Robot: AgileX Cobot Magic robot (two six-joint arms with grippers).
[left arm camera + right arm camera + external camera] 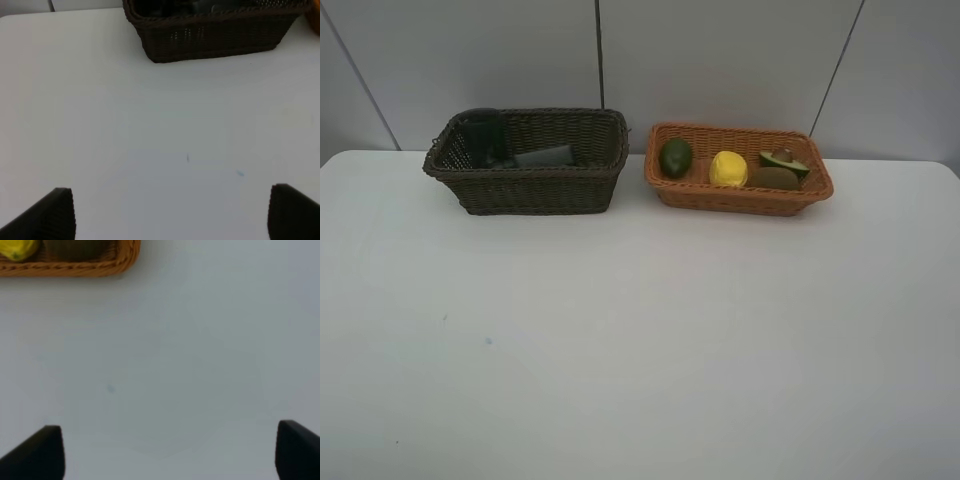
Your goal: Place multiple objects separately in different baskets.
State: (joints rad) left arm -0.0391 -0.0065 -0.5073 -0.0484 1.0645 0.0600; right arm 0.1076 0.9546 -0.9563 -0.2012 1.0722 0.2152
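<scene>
Two woven baskets sit side by side near the far edge of a white table (640, 340), close together but not touching, with a pale panelled wall (720, 60) behind them. On the left is the dark brown basket (530, 190), the deeper of the two. Inside it a dark cup (483, 135) stands at the left end, and a dark flat pad (546, 156) leans beside it (other contents are too dim to make out). On the right is the orange-tan basket (740, 197), shallower. It holds, from left to right, a dark green lime (675, 157), a yellow lemon (728, 168), and at the right end a brown kiwi (775, 178) with a halved avocado (784, 160) just behind it, pit showing.
</scene>
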